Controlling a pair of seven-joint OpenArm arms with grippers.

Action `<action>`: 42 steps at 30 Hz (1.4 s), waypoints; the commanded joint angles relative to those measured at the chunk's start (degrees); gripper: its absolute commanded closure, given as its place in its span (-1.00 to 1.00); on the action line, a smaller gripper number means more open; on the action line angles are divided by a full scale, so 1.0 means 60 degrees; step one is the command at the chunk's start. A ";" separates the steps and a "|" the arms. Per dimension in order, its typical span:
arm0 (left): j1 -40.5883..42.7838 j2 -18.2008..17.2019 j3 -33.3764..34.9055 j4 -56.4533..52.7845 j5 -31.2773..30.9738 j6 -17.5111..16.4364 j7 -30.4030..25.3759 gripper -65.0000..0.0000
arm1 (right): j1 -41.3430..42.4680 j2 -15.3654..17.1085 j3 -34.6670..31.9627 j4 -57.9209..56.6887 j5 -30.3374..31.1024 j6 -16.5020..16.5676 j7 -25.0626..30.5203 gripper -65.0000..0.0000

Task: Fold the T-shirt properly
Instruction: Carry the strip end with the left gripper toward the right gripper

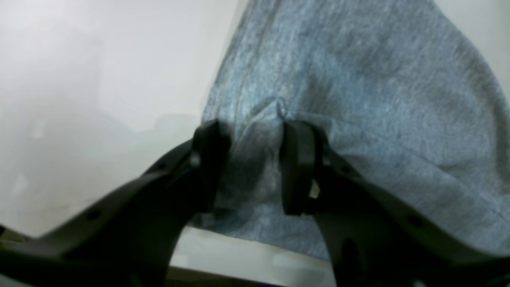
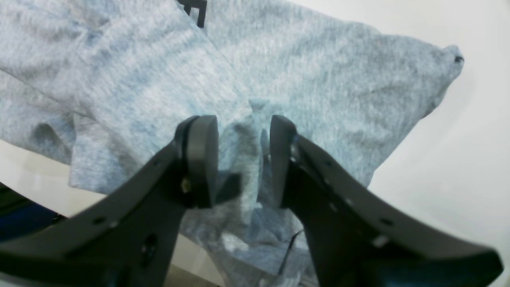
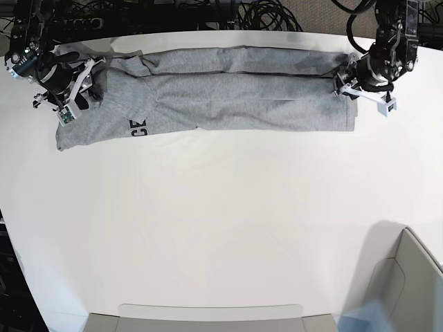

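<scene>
So the T-shirt (image 3: pixel 221 93) is stretched out into a long grey band across the far side of the white bench (image 3: pixel 221 228), folded lengthwise. A bit of black lettering peeks out near its left end. The right tool (image 3: pixel 83 86) sits on that left end, the left tool (image 3: pixel 344 84) on the opposite end. Dark cables pile up behind the bench edge.
</scene>
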 commanded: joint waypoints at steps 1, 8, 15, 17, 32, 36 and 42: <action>-0.0108 0.0039 0.0317 -0.0273 -0.0175 0.0003 0.0246 0.21 | 0.0047 0.0153 0.0119 0.0134 0.0130 0.0033 0.0204 0.35; -0.0650 0.0302 0.0624 -0.0639 -0.0161 -0.1242 0.0232 0.70 | 0.0047 0.0270 0.0119 0.0134 0.0130 0.0033 0.0204 0.35; -0.0987 0.0552 -0.1134 -0.2236 -0.0117 -0.3088 0.0129 1.00 | 0.0032 0.0285 0.0133 0.0134 0.0130 0.0033 0.0234 0.35; -0.0973 0.0552 -0.1720 -0.2324 -0.0117 -0.3586 0.0027 1.00 | 0.0047 0.0285 0.0133 0.0134 0.0130 0.0033 0.0234 0.35; -0.0987 0.0508 -0.3801 -0.2148 -0.0131 -0.5271 0.0071 1.00 | 0.0325 0.0270 0.0133 0.0119 0.0130 0.0033 0.0234 0.35; -0.0929 0.0508 -0.4255 -0.1123 -0.0161 -0.5389 0.0085 1.00 | 0.0325 0.0270 0.0133 0.0119 0.0130 0.0033 0.0234 0.35; -0.0944 0.0478 -0.4416 0.0606 -0.0161 -0.5374 0.1008 1.00 | 0.0325 0.0197 0.0133 0.0149 0.0130 0.0033 0.0234 0.35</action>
